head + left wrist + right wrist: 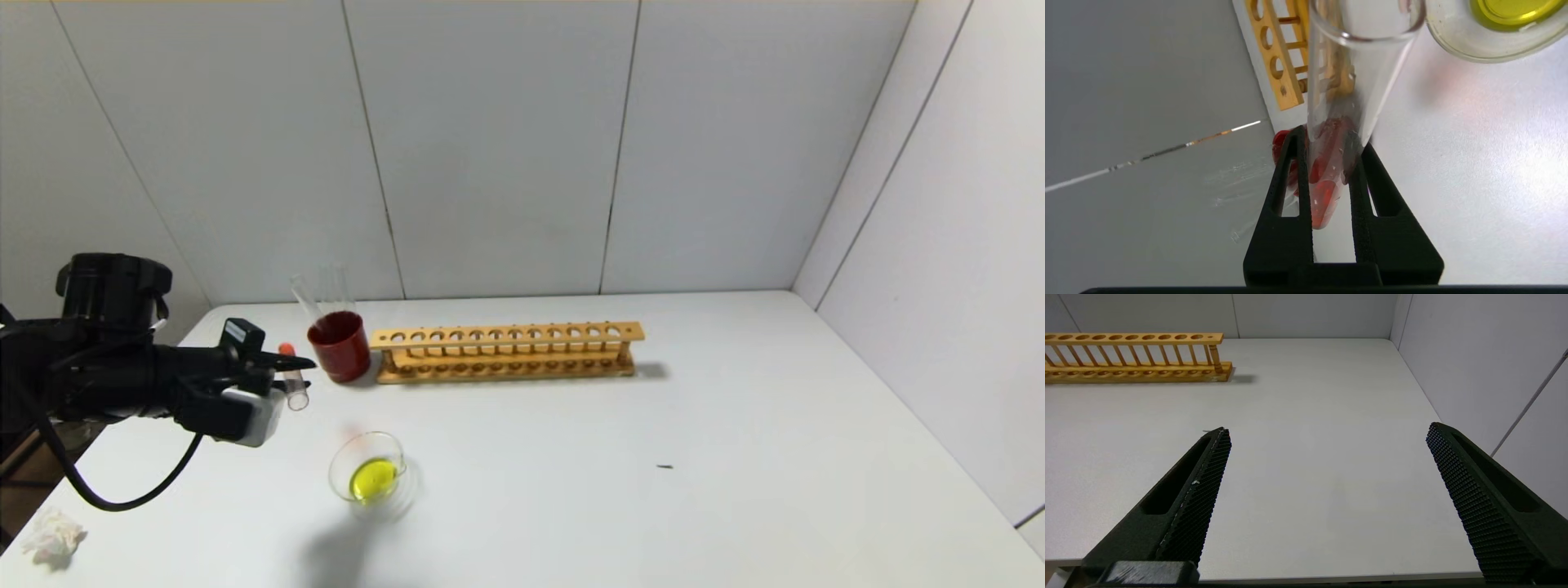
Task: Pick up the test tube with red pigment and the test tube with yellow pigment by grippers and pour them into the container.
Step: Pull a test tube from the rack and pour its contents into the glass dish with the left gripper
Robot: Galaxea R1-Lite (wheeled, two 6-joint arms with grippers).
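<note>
My left gripper [292, 372] is shut on the test tube with red pigment [297, 397]. It holds the tube above the table, left of and behind the container [390, 451]. The tube is tipped over, its open mouth lower and toward the container, its orange-red base up. In the left wrist view the fingers [1290, 171] clamp the tube [1339, 102] near its base, where red liquid sits. The container [1453, 41], a clear glass dish, holds yellow liquid. No tube with yellow liquid shows. My right gripper [1329, 430] is open and empty over bare table.
A dark red cup [339, 347] with clear tubes [322, 290] stands just behind the left gripper. A wooden tube rack [506, 351] lies to its right and also shows in the right wrist view [1135, 355]. A crumpled tissue [51, 539] lies at the front left corner.
</note>
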